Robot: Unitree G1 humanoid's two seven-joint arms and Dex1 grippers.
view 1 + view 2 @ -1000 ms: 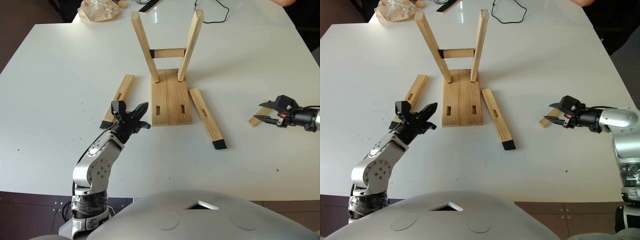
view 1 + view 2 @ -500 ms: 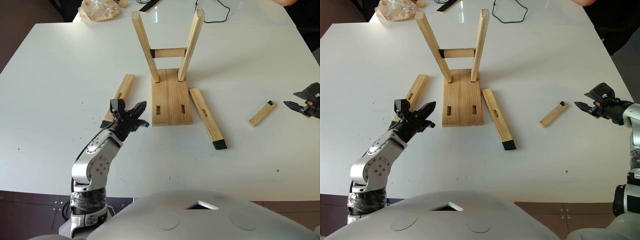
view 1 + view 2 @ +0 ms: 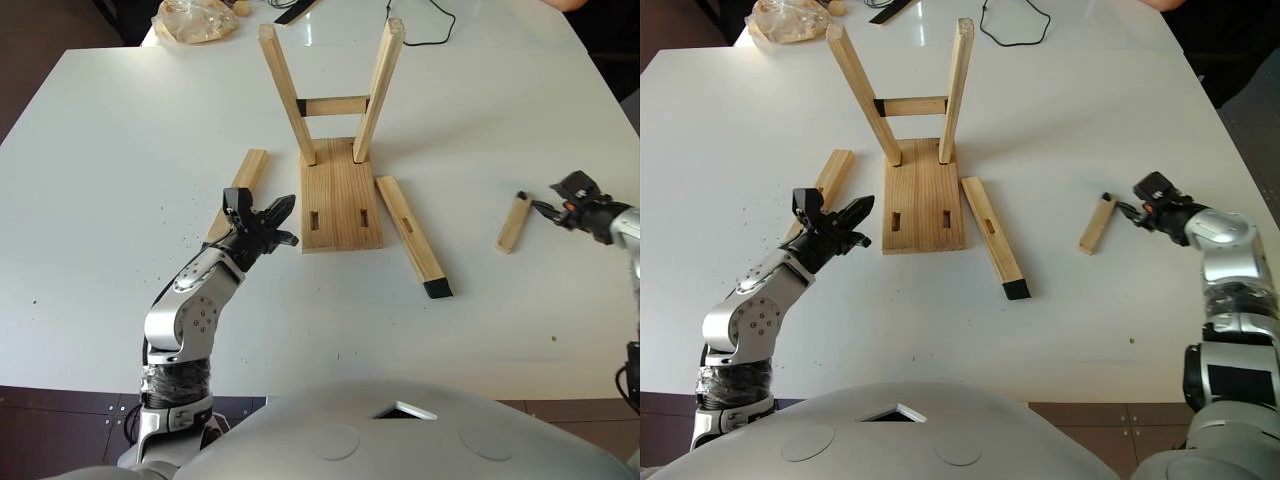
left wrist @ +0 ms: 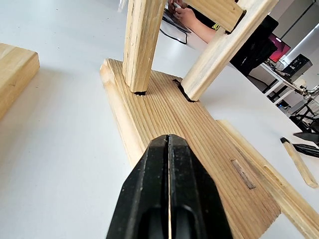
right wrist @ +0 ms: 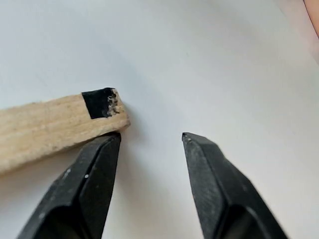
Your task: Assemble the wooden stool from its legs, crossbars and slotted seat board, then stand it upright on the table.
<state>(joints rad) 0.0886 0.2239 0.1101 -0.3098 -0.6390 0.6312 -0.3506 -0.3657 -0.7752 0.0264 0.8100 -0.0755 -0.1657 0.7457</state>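
Right gripper [image 5: 151,135] back at the loose crossbar [image 3: 514,222]

Half a second ago the right gripper was drawn away; now it is at the black-tipped end of the crossbar, fingers apart, one tip touching the wood. The crossbar has turned and lies more straight on the table [image 3: 120,150], well apart from the seat board [image 3: 340,205], so I judge it is being pushed round with one finger. The left gripper [image 4: 168,137], fingers together, hovers by the board's edge.
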